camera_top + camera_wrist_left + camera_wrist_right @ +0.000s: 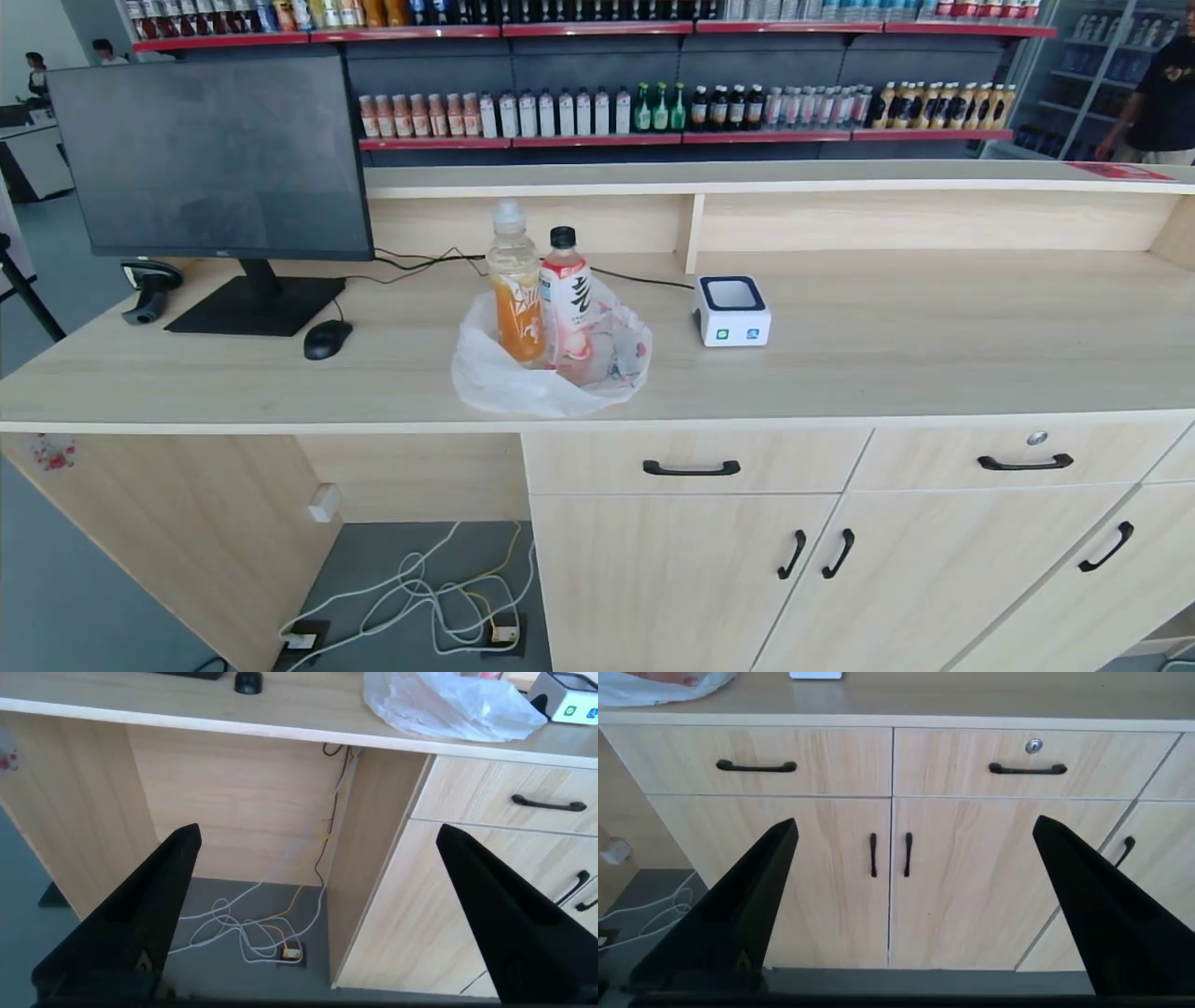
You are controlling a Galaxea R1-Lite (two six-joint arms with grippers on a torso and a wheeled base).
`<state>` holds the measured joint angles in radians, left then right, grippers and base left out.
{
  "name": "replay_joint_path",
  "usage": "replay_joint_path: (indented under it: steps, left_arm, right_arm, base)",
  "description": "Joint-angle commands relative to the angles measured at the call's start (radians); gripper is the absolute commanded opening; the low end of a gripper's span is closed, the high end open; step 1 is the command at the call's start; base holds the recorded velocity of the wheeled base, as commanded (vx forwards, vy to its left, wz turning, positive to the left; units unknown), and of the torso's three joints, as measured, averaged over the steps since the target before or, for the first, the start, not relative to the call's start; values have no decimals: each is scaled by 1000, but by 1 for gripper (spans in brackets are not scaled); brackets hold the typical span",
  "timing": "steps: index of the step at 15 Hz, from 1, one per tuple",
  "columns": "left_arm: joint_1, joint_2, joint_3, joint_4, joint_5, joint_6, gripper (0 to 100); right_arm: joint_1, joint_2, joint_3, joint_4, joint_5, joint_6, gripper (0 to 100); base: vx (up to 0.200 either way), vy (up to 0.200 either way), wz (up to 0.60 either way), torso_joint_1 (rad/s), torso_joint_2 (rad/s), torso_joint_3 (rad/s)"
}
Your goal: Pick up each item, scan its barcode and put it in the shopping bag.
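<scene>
Jaws on the left gripper (318,831) stand wide apart with nothing between them. They are held low, below the level of the tabletop (934,336), facing the open recess under it, where loose cables (248,933) lie on the floor. The right gripper (915,821) has its jaws spread just as wide and also empty. It is likewise below the tabletop edge, in front of a pair of cupboard doors (889,873) with two drawers (752,761) above them, each with a black handle.

Up on the tabletop, the shopping bag (551,378) is a thin, whitish, see-through plastic sack, slumped open near the front edge. Two bottles stand upright inside it, side by side. The orange drink bottle (516,299), with a pale cap, is on the robot's left. The pink-labelled bottle (568,303), with a black cap, is on the robot's right and is a little shorter. Just beside the bag on the robot's right, apart from it, sits the scanner box (731,311), white with a dark window on top.

Well to the left on the same tabletop stands a dark monitor (215,149) on its foot. A black mouse (327,339) lies in front of it, and a handheld scanner (149,289) rests at its far left. Behind the counter, red-edged shelves (607,140) carry rows of bottled drinks.
</scene>
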<state>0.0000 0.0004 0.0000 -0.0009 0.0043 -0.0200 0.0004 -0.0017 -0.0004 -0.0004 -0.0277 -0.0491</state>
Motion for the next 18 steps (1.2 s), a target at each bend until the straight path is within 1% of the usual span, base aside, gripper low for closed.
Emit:
replay_joint_path:
  steps: [1,4,12,15,18]
  left_arm:
    - [0,0,0,-1,0,0,100]
    - [0,1,0,-1,0,-5,100]
    - [0,0,0,-1,0,-5,100]
    - [0,0,0,-1,0,-5,100]
    - [0,0,0,-1,0,-1,100]
  right_arm:
    - [0,2,0,-1,0,-1,100]
    - [1,2,0,-1,0,-1,100]
    - [0,2,-1,-1,0,0,100]
    - [1,2,0,-1,0,0,100]
    - [0,2,0,-1,0,0,100]
  base:
    - [0,-200,0,17,7,-2]
    - [0,-200,0,4,-1,-1]
    - [0,-200,0,2,2,2]
    - [0,-200,-600,2,2,4]
    - [0,0,0,0,0,0]
